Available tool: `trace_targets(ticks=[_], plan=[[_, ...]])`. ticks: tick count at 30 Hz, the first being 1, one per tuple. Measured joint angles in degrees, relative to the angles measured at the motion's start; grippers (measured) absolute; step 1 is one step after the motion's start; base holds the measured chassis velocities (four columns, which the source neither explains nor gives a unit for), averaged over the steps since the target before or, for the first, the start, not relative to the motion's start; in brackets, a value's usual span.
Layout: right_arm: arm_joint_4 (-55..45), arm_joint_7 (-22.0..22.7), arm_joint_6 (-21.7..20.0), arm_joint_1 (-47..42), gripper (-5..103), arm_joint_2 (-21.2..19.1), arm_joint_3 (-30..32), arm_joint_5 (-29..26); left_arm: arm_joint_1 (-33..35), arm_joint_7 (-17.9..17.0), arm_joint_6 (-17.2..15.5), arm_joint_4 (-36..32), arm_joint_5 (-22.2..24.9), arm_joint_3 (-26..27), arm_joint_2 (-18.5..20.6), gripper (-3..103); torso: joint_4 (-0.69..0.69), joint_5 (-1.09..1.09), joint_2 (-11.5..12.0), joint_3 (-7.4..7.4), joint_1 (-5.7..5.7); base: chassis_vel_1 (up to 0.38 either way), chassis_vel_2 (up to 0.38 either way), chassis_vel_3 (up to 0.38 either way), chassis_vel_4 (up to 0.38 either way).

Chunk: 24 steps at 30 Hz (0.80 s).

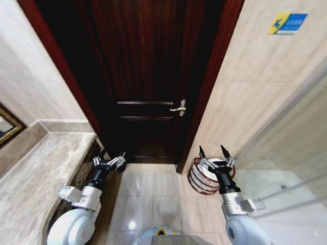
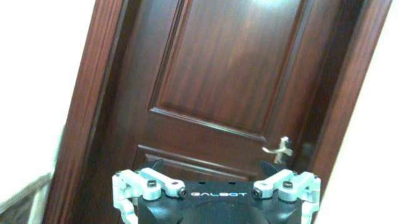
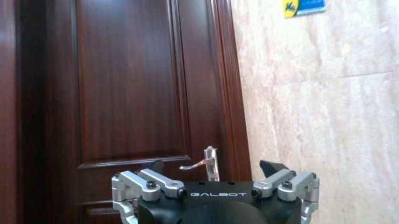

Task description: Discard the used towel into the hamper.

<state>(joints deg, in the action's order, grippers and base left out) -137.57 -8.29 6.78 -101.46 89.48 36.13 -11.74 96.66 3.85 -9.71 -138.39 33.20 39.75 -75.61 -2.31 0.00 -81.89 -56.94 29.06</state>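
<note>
Before us stands a dark wooden door (image 1: 145, 81) between marble walls. Our right gripper (image 1: 214, 151) hangs with jaws spread wide and empty over the hamper (image 1: 203, 178) on the floor by the doorframe; our left gripper (image 1: 111, 161), jaws likewise open and empty, hovers beside the desk (image 1: 36, 173)

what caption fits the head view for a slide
Both grippers, left and right, open before a dark door, hamper beside it.

door (image 1: 145, 76): dark reddish-brown wood
handle (image 1: 179, 107): pale metal
hamper (image 1: 196, 178): dark red open weave, white inside
walls (image 1: 255, 92): beige marble, faint veins
sign (image 1: 287, 23): blue and yellow
grippers: black fingertips, silver links
</note>
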Motion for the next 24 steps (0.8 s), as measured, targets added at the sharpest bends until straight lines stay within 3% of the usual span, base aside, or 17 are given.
trace_targets(ticks=[12, 14, 15, 19, 24], plan=[[0.0, 0.0, 0.0, 0.0, 100, 0.0, 0.0, 0.0, 0.0, 0.0, 0.0, 0.0, 0.0, 0.0, 0.0, 100, -0.01, -0.02, 0.0, 0.00, -0.02, 0.345, -0.353, -0.360, 0.358], [0.0, 0.0, 0.0, 0.0, 100, 0.0, 0.0, 0.0, 0.1, 0.0, 0.0, 0.0, 0.0, 0.0, 0.0, 100, -0.02, 0.06, 0.0, 0.03, -0.07, 0.260, -0.265, -0.299, 0.263], [0.0, 0.0, 0.0, 0.0, 100, 0.0, 0.0, 0.0, 0.1, 0.0, 0.0, 0.0, 0.0, 0.0, 0.0, 100, -0.04, -0.03, 0.0, 0.03, -0.06, 0.126, -0.118, -0.228, 0.224], [0.0, 0.0, 0.0, -0.1, 100, 0.0, 0.0, 0.0, 0.1, 0.0, 0.0, 0.0, 0.0, 0.0, 0.0, 100, 0.03, 0.05, -0.1, 0.03, -0.07, 0.079, -0.086, -0.162, 0.114], [0.0, 0.0, 0.0, 0.0, 100, 0.0, 0.0, 0.0, 0.0, 0.0, 0.0, 0.0, 0.0, 0.0, 0.0, 100, -0.01, 0.00, 0.0, -0.03, 0.07, -0.057, -0.007, 0.038, -0.001]])
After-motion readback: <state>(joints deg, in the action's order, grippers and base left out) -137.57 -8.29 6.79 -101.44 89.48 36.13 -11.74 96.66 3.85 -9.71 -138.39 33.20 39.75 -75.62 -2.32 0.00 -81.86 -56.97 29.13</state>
